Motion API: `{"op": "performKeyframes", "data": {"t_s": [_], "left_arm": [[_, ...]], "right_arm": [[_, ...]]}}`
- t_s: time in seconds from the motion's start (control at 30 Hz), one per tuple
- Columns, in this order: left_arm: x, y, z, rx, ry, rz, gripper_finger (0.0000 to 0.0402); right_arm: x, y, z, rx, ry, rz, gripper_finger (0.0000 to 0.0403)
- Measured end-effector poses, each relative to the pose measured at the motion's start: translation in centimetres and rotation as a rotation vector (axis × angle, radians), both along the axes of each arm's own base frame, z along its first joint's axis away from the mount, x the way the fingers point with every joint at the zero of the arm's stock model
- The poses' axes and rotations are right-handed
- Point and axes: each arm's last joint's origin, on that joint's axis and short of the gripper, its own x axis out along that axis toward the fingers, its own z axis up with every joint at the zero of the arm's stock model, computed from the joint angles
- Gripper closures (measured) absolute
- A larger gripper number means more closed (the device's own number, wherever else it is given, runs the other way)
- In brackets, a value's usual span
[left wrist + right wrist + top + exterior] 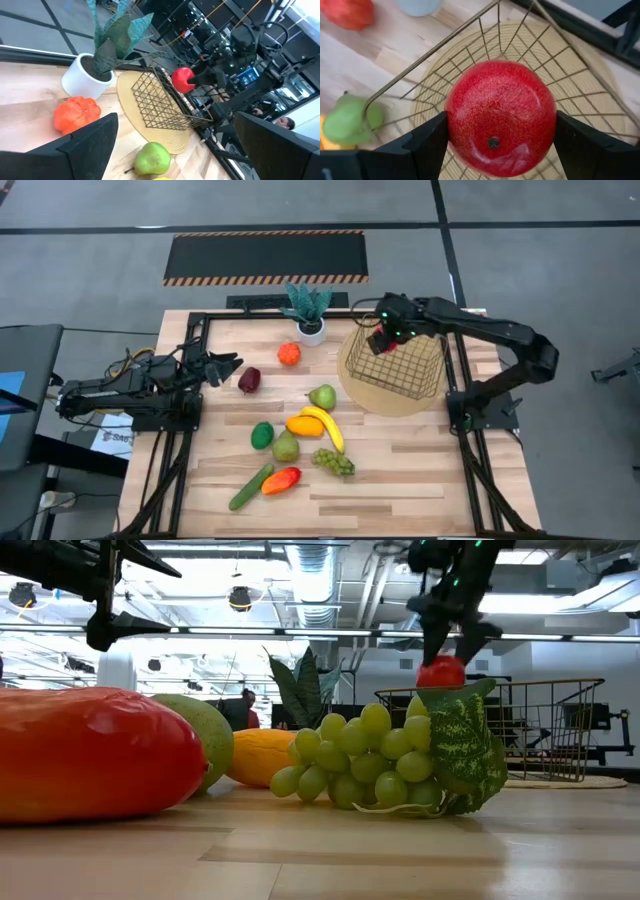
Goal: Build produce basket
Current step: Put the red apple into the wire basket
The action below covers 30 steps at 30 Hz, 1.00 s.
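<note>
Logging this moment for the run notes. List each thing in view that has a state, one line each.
Right gripper: shut on the apple, above the basket.
Apple: held in the air, not yet in the basket.
Basket: upright on the mat, nothing inside.
Left gripper: open, holds nothing, near the plum.
Plum: lying on the table.
Banana: lying on the table.
Grapes: lying on the table.

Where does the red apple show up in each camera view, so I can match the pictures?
High view: round red toy apple in the right tool, at the gold wire-mesh basket's far-left rim.
Low view: apple upper right, above the green grapes.
Left wrist view: apple centre, over the basket.
Right wrist view: apple fills the centre.
Shared landmark: the basket.
</note>
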Motion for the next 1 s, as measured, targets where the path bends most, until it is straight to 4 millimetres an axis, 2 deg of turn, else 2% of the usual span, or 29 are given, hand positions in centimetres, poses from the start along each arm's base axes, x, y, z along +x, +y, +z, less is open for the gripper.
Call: {"op": "performKeyframes", "data": {"t_s": [0.23,0.53,0.7,0.83,1.0], "left_arm": [[0.0,0.0,-0.1,-0.001,0.008,0.008,0.0018],[0.0,0.0,-0.3,-0.002,0.027,0.01,0.0018],[0.0,0.0,-0.3,-0.002,0.027,0.01,0.0018],[-0.1,0.1,-0.3,0.001,0.027,0.026,0.0018],[-0.2,0.2,-0.3,-0.014,0.026,0.077,0.0018]], "right_arm": [[2.2,-2.5,-3.8,0.064,0.055,-0.111,0.0084],[4.0,-3.6,-7.7,0.077,0.167,-0.148,0.0084],[4.6,-4.0,-8.9,0.076,0.174,-0.15,0.0084],[4.6,-4.2,-8.9,0.072,0.168,-0.158,0.0083],[4.3,-4.3,-8.4,0.062,0.162,-0.135,0.0047]]}}
